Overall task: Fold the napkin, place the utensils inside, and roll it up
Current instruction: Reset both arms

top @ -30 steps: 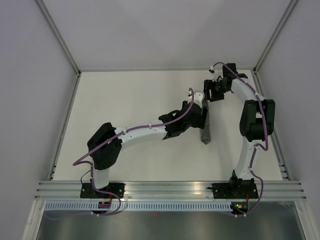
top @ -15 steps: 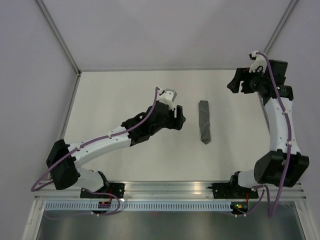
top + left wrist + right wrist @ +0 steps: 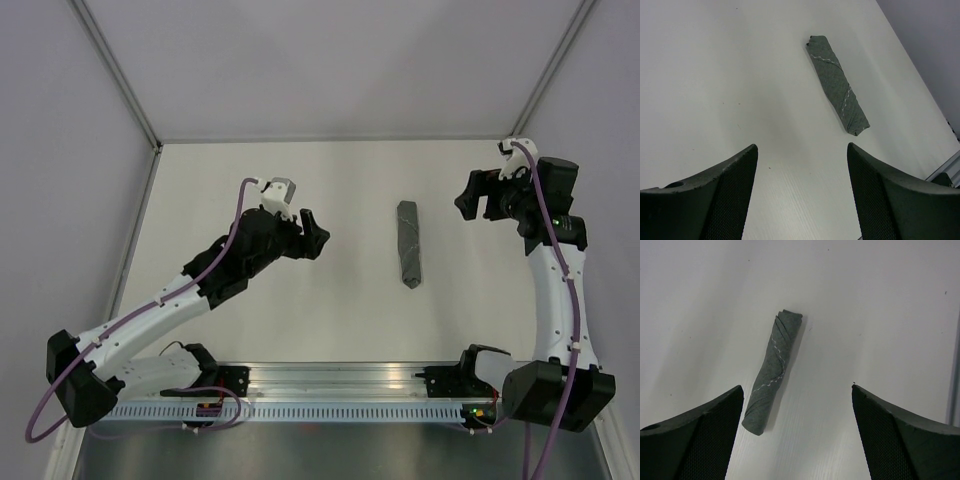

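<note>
White surface [image 3: 250, 320]: carries one thing, the rolled napkin, right of centre.
Left arm [image 3: 170, 300]: stretched diagonally toward mid-surface. Left jaws spread wide, nothing between them, well apart from the roll on its left.
Right arm [image 3: 555, 280]: upright along the right edge. Right jaws also wide open and empty, off to the right of the roll's far end, clear of it.
Napkin [image 3: 408, 243]: tight dark grey tube lying flat, long axis running near-to-far, between the two sets of jaws, touching neither.
Top view: only a plain grey bar.
Left wrist view: napkin [image 3: 837, 85] ahead and right of the jaws, pale stitch line spiralling along it.
Right wrist view: napkin [image 3: 772, 371] ahead and left, stepped layers showing at its far end.
</note>
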`<state>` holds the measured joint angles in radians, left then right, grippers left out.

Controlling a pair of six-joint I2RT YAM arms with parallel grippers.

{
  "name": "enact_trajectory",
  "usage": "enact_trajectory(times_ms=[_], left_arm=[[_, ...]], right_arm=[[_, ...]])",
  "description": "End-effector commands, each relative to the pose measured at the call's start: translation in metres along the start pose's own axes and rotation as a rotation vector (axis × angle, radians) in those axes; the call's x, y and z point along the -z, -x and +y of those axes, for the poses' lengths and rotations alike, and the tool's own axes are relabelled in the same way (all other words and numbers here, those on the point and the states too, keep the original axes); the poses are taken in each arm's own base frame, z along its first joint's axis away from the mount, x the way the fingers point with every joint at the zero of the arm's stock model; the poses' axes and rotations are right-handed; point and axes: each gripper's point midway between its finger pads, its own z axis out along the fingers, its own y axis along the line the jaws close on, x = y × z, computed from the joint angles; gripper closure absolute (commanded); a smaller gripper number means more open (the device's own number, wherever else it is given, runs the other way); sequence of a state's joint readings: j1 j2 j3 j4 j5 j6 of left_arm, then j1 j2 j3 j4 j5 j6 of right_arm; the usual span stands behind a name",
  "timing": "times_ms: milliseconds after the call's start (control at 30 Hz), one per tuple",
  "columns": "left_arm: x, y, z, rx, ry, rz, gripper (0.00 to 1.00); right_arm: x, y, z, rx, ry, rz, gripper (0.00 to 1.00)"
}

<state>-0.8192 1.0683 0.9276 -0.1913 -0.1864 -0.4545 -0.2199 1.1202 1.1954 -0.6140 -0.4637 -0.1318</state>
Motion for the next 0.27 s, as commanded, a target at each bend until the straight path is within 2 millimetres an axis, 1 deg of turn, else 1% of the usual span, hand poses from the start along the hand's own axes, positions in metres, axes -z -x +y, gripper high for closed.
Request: enact_trajectory(times_ms=[0, 67, 233], left_arm=[[0.0036, -0.0036, -0.0012, -0.040, -0.030, 0.022, 0.23], [0.0039, -0.0031, -0.0010, -0.041, -0.031, 0.021, 0.23], [0.0038, -0.0041, -0.0037, -0.038, -0.045, 0.029, 0.23]], right_arm=[[-0.0026, -0.0067, -0.0055, -0.004, -0.022, 0.017, 0.07], [-0.0014, -0.0067, -0.0058, -0.005, -0.029, 0.011, 0.06], [0.0021, 0.0007, -0.0063, 0.002, -0.042, -0.021, 0.04]])
